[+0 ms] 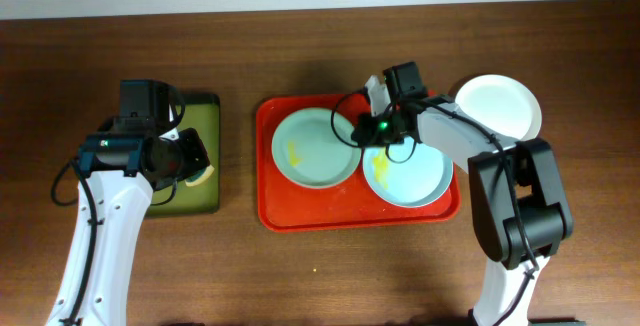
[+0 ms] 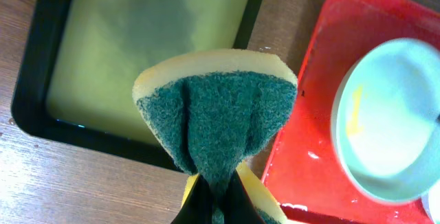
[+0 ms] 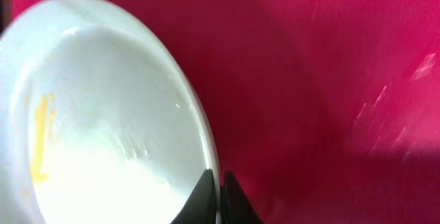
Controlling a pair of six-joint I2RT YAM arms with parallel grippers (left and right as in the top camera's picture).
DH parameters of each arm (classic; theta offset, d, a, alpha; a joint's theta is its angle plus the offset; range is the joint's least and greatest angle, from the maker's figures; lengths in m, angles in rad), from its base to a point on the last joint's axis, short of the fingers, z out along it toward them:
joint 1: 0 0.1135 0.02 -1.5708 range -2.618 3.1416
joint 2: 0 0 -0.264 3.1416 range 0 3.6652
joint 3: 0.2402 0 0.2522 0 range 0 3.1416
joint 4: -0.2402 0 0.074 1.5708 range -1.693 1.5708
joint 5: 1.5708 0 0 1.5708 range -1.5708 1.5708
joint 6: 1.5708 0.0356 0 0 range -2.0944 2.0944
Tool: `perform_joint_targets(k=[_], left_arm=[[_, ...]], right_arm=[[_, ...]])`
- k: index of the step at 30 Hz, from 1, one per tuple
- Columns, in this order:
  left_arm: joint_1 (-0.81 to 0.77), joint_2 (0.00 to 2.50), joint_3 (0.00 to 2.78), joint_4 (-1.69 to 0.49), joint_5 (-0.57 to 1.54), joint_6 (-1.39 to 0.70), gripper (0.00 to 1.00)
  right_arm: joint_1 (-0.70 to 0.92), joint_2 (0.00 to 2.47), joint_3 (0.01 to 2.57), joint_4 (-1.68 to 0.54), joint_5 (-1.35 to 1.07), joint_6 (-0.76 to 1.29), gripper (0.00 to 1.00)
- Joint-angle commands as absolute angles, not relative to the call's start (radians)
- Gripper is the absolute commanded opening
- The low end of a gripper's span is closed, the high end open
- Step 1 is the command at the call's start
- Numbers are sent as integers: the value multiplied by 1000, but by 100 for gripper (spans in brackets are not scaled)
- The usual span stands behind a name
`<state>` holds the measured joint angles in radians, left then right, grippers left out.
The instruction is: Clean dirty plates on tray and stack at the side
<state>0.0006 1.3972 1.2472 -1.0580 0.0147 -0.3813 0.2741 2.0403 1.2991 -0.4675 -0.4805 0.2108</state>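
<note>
We see the right gripper (image 3: 214, 186) with its fingers pressed together on the rim of a mint plate. The thin edge is pinched between the dark tips, and the bowl of the plate spreads away to one side of them. Its yellow smear (image 3: 41, 138) sits on the far side from the grip, which matches the left plate (image 1: 315, 146) seen from overhead, held at the edge nearer the middle of the tray. That plate lies in the red tray (image 1: 300, 211) with the right plate (image 1: 415, 176) just beside it. The right plate is mint too and has its own yellowish smear near its rim. A white plate (image 1: 498, 106) rests on the table (image 1: 300, 276) outside the tray, just past its right end. The left gripper (image 2: 216, 200) is clamped on a sponge (image 2: 216, 107) that is folded with its green scouring face outward and yellow foam at the edges. The sponge is over the right side of the green tray (image 2: 103, 80), held well clear of it. This small tray stands well left of the red one, and its olive floor is bare.
</note>
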Motion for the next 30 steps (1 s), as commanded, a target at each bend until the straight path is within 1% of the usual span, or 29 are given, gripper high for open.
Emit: perform_joint_targets(k=[1,4,9,11,16,19,21,22,24,25,29,30], left_arm=[[-12,1399,1244,-1052,39,-364,0],[-49,1399,1244,-1040,42,-364,0],[-159,1401,1244,-1013,46,-365,0],[-192,1408,1244,-997,45,-369,0],[-251,1481,1244,-944,46,-414,0],[-285,1553,1244,-898,67,-414,0],[-314,1619,1244,-851,125,-414,0],[-328,1649,1244,-829,156,-414,0],[-358,1711,1244,-787,180,-414,0],[-369,1734,1244,-771,179,-414,0],[-407,1824,1244,-726,179,-427,0],[-414,1845,1244,-722,179,-434,0]], right_arm=[[331,2002,1301,-547,-440,226,4],[390,2002,1301,-591,-350,226,4],[510,2002,1302,-602,-59,315,4],[542,2002,1302,-603,2,335,4],[550,2002,1302,-668,-41,334,7],[537,2002,1302,-665,-99,334,16],[529,2002,1302,-657,-148,330,23],[524,2002,1302,-657,-155,330,24],[520,2002,1302,-658,-155,322,23],[520,2003,1302,-658,-155,323,20],[520,2003,1302,-654,-196,323,5],[520,2003,1302,-653,-196,323,4]])
